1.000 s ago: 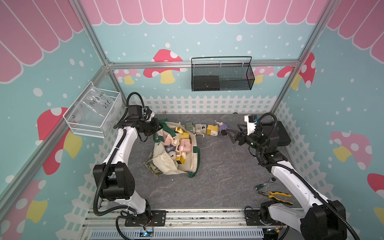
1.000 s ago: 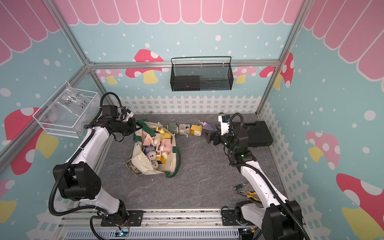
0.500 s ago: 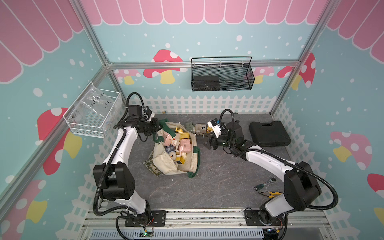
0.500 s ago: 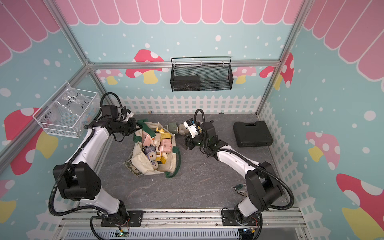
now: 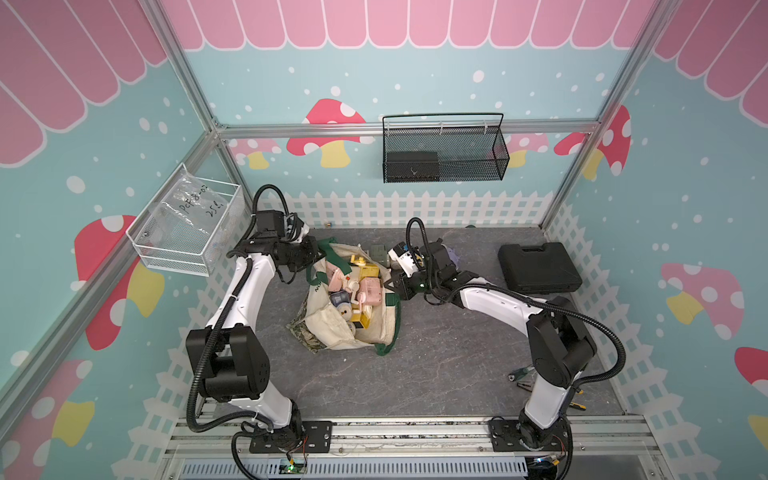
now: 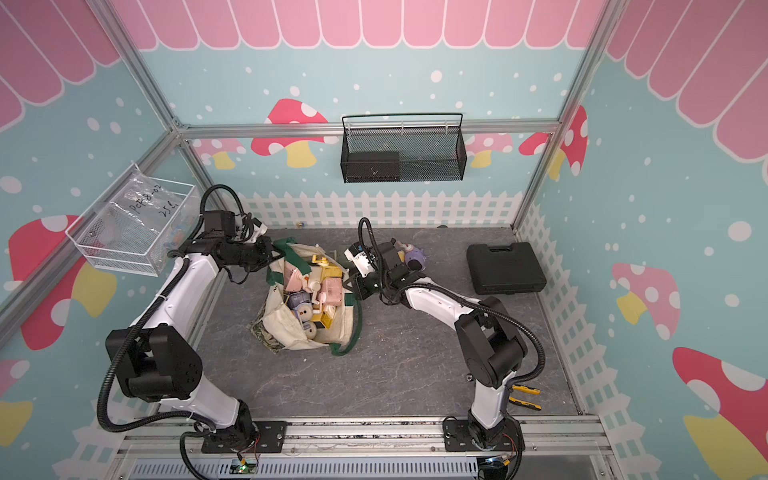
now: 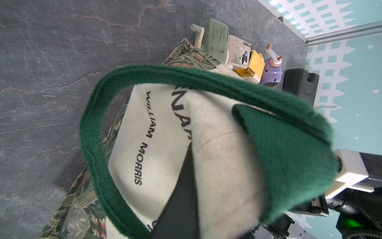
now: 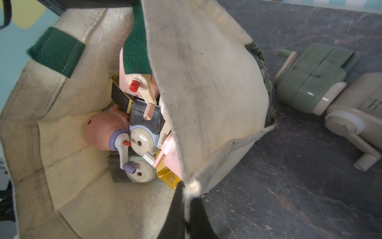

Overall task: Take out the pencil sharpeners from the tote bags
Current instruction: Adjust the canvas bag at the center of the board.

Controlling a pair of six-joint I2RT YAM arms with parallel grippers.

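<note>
Pinches tote bag [image 5: 332, 334] mouth with left gripper [image 5: 312, 254] and right gripper [image 5: 392, 287]. Risks thin canvas slipping free and the mouth collapsing over pencil sharpeners [image 5: 355, 291].

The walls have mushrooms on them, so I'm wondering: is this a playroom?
Probably not: it looks like a robot practice booth, decorated playfully. Two robot arms are mounted on a rail inside a metal frame, holding a tote bag of pencil sharpeners.
</note>
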